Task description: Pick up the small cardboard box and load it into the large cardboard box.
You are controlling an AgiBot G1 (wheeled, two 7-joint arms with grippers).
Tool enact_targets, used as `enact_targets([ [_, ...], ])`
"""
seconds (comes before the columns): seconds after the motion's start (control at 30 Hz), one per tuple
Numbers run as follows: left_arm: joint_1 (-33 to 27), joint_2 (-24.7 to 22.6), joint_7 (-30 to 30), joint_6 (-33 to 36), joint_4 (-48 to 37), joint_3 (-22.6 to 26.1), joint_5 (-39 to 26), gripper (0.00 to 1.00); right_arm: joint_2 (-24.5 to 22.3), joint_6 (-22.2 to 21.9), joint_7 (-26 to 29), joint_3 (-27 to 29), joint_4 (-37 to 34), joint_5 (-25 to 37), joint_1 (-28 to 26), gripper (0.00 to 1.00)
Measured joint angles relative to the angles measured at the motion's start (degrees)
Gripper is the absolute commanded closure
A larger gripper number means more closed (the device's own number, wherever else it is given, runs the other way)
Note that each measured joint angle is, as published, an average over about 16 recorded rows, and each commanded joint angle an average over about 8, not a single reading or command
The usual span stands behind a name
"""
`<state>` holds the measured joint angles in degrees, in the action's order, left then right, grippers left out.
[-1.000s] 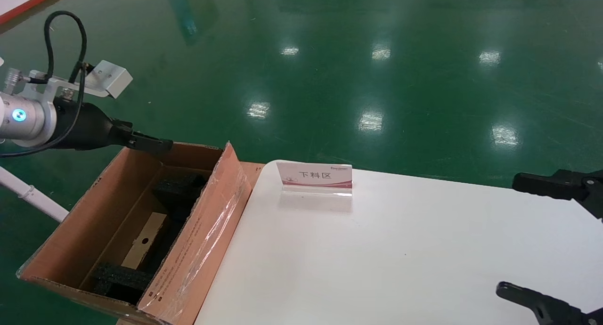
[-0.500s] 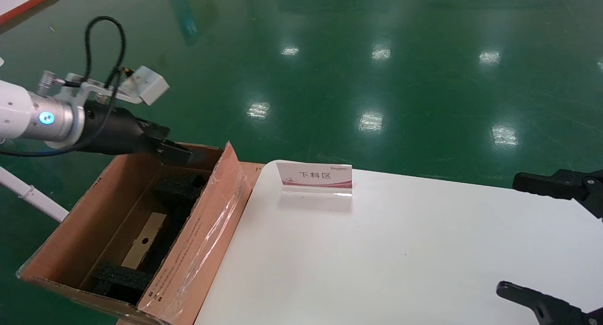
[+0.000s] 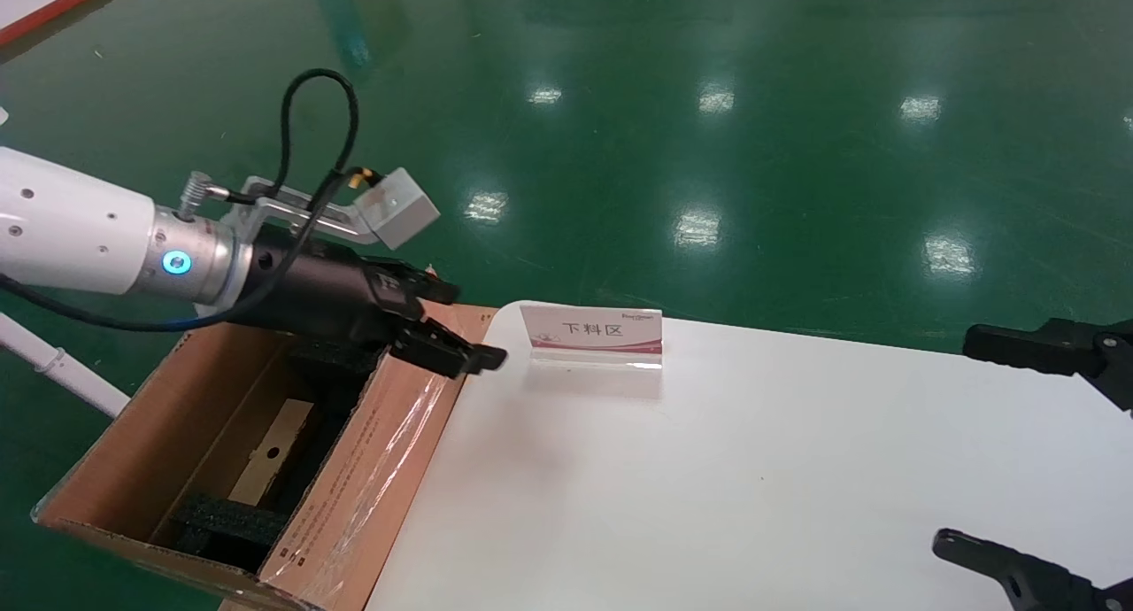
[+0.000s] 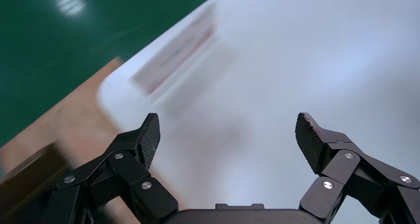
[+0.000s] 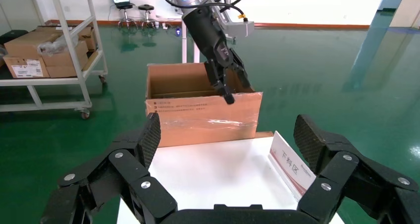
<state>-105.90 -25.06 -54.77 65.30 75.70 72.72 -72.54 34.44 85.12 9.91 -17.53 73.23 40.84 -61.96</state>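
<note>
A small cardboard box (image 3: 270,452) lies on the floor of the large cardboard box (image 3: 372,469), hole up, between black foam blocks (image 3: 232,520), but I judge the loading still to be done. Nearest me, my right gripper (image 3: 1031,452) hangs parked over the right edge of the white table (image 3: 708,487), jaws spread and empty. Farther off, my left gripper (image 3: 460,328) has swung out from over the carton's far end within the last second and now crosses the taped flap toward the table, fingers (image 4: 148,135) open, holding nothing. Beyond it stands the sign card (image 3: 591,334), untouched. That reads to me as reaching out over the table.
</note>
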Motion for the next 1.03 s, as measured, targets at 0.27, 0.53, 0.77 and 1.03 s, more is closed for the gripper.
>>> enact_targets([
  [0.27,10.02,-2.25,9.95,4.61,-0.48,-12.82,6.94,0.0,-0.01,-0.01,-0.01,-0.02,0.0,-0.01,0.0,0.0],
  [0.53,20.05,-4.51,19.9,9.22,-0.96,-25.64,13.87,0.0,-0.02,-0.02,-0.02,-0.04,0.0,-0.03,-0.01,0.0],
  [0.77,28.8,-6.47,28.59,13.25,-1.38,-36.83,19.93,0.0,-0.02,-0.02,-0.03,-0.06,0.0,-0.04,-0.01,0.0],
  [1.03,34.43,-7.74,34.18,15.84,-1.65,-44.03,23.82,0.0,-0.03,-0.03,-0.03,-0.07,0.0,-0.04,-0.02,0.0],
])
